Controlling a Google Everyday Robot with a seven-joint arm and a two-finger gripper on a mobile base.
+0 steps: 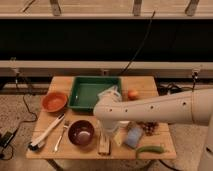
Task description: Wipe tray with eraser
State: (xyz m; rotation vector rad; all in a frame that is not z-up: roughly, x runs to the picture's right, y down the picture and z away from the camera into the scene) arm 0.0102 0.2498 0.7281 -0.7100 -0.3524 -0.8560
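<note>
The green tray sits at the back middle of the wooden table. The tan eraser lies near the table's front edge, just right of the dark bowl. My white arm reaches in from the right and bends down in front of the tray. My gripper points down right above the eraser, and its tip is still well clear of the eraser. The arm hides the tray's front right corner.
An orange bowl stands left of the tray. A white-handled brush and a fork lie front left. A blue-grey sponge, a green pepper, a dark cluster and an orange fruit are on the right.
</note>
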